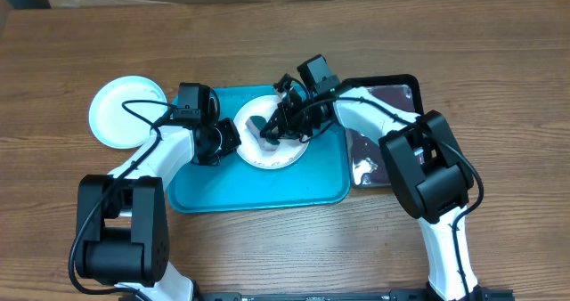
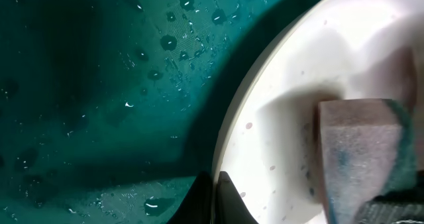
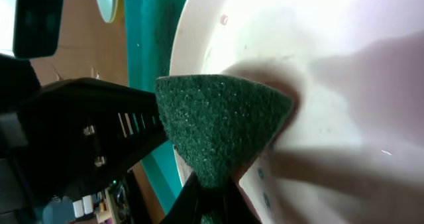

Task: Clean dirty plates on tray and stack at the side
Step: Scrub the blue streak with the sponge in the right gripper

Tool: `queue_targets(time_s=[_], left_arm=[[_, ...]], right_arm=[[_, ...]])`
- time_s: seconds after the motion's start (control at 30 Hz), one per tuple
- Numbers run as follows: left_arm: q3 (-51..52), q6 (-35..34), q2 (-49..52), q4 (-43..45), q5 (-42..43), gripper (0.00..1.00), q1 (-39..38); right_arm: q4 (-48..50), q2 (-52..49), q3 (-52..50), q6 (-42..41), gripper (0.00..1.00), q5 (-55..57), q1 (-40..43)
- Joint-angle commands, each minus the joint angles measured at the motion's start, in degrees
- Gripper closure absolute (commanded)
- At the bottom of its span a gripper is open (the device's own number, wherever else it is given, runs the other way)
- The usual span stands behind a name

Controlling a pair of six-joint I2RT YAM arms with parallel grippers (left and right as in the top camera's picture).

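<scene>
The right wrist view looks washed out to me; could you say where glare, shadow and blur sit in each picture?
Right wrist: the white plate is blown out, though the sponge is crisp. Left wrist: the turquoise tray is dim under the plate's shadow, droplets glint, the sponge looks soft. Overhead: evenly lit and sharp, with glare on the black tray.

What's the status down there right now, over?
Left pincer clamped on white plate rim. Right pincer pressing green sponge onto that plate, on blue tray. Nothing in the way.
</scene>
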State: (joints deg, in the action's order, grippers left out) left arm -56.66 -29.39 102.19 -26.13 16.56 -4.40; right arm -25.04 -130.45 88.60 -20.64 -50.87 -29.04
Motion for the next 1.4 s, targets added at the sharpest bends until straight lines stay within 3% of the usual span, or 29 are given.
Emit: queue_targets(time_s=[0.0,0.23,0.8,1.37], left_arm=[[-0.7,1.5,0.7,0.0,1.1,0.96,-0.3],[-0.7,1.6,0.7,0.2,0.9,0.96,-0.5],[-0.7,1.6,0.7,0.0,1.0,0.96,-0.5],[-0.7,1.6,0.7,0.0,0.9,0.96,-0.5]], right_arm=[[3.1,2.3,-1.2,-0.2,0.96,-4.9,-0.7],[5.9,2.3,-1.2,-0.2,0.96,-9.5,-0.7],[0.8,2.3,-1.2,-0.2,0.96,10.5,-4.5],[-4.5,2.3,-1.2,4.4,0.96,15.6,1.4]])
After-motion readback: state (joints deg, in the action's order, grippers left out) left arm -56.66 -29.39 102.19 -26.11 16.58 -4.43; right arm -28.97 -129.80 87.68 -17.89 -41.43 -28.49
